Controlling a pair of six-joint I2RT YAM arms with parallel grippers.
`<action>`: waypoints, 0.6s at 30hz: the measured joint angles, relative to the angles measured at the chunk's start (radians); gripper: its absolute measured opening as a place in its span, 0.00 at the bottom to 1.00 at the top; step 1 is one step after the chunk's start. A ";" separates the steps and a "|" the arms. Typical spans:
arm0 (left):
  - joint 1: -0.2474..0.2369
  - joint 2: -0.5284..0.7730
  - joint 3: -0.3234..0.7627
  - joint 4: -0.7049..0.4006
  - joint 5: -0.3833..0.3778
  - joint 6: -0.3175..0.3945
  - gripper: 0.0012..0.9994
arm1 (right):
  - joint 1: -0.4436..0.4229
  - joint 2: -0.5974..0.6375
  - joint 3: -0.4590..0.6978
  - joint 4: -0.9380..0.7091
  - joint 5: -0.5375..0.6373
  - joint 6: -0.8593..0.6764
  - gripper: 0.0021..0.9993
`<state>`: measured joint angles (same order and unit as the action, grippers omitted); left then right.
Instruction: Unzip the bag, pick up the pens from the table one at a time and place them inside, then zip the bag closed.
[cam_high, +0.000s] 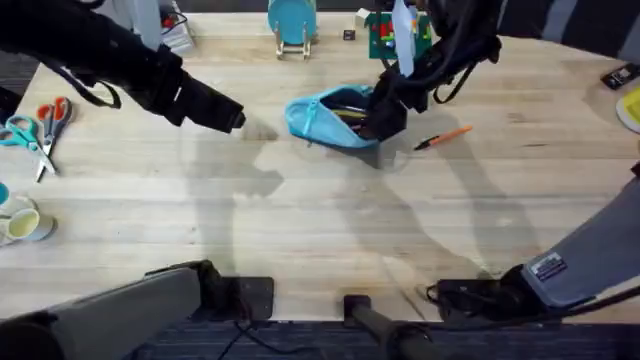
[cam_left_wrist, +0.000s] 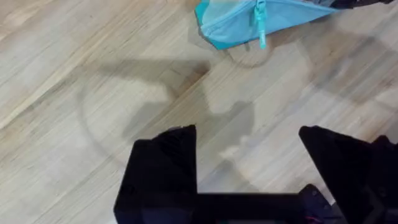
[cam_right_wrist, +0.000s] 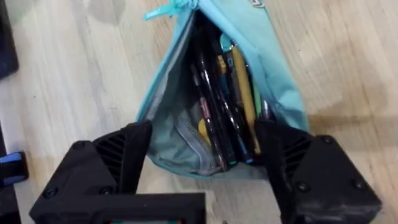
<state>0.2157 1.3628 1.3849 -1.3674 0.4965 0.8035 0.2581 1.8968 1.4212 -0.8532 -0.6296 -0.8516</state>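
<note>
The bag (cam_right_wrist: 217, 93) gapes unzipped directly beneath the right gripper's (cam_right_wrist: 202, 152) spread fingers.

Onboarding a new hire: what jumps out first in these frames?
The light blue pouch lies unzipped at the table's far middle, pens already inside, with the right gripper open over its mouth. One orange pen lies on the wood just right of it. The left gripper hangs open, empty, left of the pouch.

Bare table (cam_high: 320, 230) before bag (cam_high: 320, 118)
</note>
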 joint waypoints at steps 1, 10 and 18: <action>0.000 0.000 0.000 0.000 0.000 0.000 1.00 | 0.000 0.000 0.000 0.000 0.000 0.005 1.00; 0.000 0.000 0.000 0.000 0.000 0.000 1.00 | -0.001 0.000 0.012 -0.004 -0.008 0.078 1.00; 0.000 0.000 0.000 0.000 0.000 0.000 1.00 | -0.046 -0.014 0.101 -0.019 -0.013 0.210 1.00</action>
<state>0.2157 1.3628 1.3849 -1.3674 0.4965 0.8033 0.2116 1.8830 1.5220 -0.8720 -0.6427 -0.6412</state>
